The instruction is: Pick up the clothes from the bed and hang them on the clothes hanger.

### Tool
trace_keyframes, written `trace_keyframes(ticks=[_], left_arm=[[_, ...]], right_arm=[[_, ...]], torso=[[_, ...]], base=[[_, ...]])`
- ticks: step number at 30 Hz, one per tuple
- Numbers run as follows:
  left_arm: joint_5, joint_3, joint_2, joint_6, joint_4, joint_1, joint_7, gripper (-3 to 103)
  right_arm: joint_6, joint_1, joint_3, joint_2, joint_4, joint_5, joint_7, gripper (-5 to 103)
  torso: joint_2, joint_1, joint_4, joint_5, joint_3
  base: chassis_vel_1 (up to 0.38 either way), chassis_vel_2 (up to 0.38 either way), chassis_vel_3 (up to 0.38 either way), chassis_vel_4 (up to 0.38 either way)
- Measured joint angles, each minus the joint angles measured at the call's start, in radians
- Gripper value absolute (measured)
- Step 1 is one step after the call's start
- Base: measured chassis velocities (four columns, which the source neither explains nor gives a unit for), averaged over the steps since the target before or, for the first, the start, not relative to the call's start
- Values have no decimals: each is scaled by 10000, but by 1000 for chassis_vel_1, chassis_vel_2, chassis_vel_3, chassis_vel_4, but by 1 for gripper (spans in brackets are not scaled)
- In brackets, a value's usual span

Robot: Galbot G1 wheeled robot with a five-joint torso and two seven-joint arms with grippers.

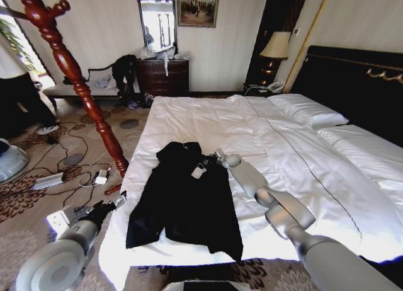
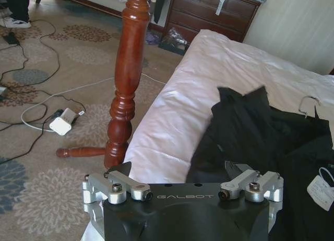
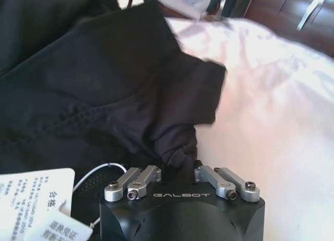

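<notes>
Head view shows the black coat (image 1: 186, 199) spread flat on the white bed (image 1: 302, 159), near the bed's foot corner and on the side closest to the coat stand (image 1: 75, 77). Its collar points toward the dresser and its white tag (image 1: 198, 171) lies on top. Laid out like this, the collar is easy to reach, which I take to be why the right gripper (image 1: 217, 155) sits right at the collar edge beside the tag. In the right wrist view, that gripper (image 3: 180, 163) has its fingers drawn in close on a bunched fold of the coat (image 3: 104, 95), so it looks clamped on the cloth, probably so the garment can hang from its neck.

The left gripper (image 1: 112, 205) hovers off the bed's edge, between the coat and the foot of the coat stand. In the left wrist view its fingers (image 2: 125, 170) stand wide apart with nothing between them, aimed at the coat's near shoulder (image 2: 245, 126). The stand's reddish turned pole (image 2: 128, 79) rises from the carpet (image 2: 47, 147) just beside the bed corner, close enough for a short carry.
</notes>
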Motion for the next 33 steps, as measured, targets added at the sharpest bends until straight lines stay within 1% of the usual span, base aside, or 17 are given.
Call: trace_keyframes(ticks=[1,8,13,18,20,21,22,23,24,26,27,29,30,32,33], left_arm=[[-13,2,27,-1,0,-34,0,100],[-126,6,132,-4,0,-170,-24,100],[-164,21,176,-5,0,-219,-39,100],[-178,81,254,-18,4,-349,-42,100],[-259,182,483,-72,195,-723,-32,100],[-463,293,791,-119,446,-1162,-29,100],[-463,293,791,-119,446,-1162,-29,100],[-749,397,1103,-170,672,-1570,-33,100],[-1406,597,1602,-248,1042,-2238,-81,100],[-1940,859,2084,-400,1499,-2962,-79,100],[-1940,859,2084,-400,1499,-2962,-79,100],[-2266,1222,2496,-607,2047,-3741,26,100],[-2480,1654,2735,-681,2550,-4377,153,100],[-2500,1801,2767,-697,2681,-4539,198,100],[-2508,2128,2787,-709,2967,-4865,273,100]], right_arm=[[100,-97,50,-126,334,173,115,19],[407,-283,26,-411,1080,482,361,19],[518,-306,-69,-372,947,-72,273,19],[556,-345,-224,-381,897,-410,206,19],[607,-364,-216,-354,827,-779,305,19],[600,-395,-191,-338,801,-1020,575,19],[600,-395,-191,-338,801,-1020,575,19],[548,-425,-175,-340,806,-1104,818,19],[377,-482,-103,-358,873,-1130,1189,19],[216,-526,35,-395,953,-1127,1519,19],[216,-526,35,-395,953,-1127,1519,19],[75,-557,204,-470,1046,-1107,1851,19],[-1,-602,302,-614,1225,-1034,2031,19],[-11,-626,305,-681,1310,-1009,2042,19],[-17,-672,295,-807,1466,-985,2025,19]], torso=[[0,0,0,0,0],[0,0,-1,-1,-1],[0,0,-1,0,-1],[0,0,2,0,-1],[1,-1,3,-1,-2],[0,-1,3,-2,-2],[0,-1,3,-2,-2],[0,0,1,-3,-1],[0,0,-1,-2,-1],[0,0,-3,0,-1],[0,0,-3,0,-1],[0,1,-5,-1,-1],[0,2,-4,-1,0],[0,3,-1,0,0],[0,2,-1,1,0]], base=[[0,0,0,0],[0,0,0,0],[0,0,0,0],[0,0,0,0],[0,0,0,0],[0,0,0,0],[0,0,0,0],[0,0,0,0],[0,0,0,0],[0,0,0,0],[0,0,0,0],[0,0,0,0],[0,0,0,0],[0,0,0,0],[0,0,0,0]])
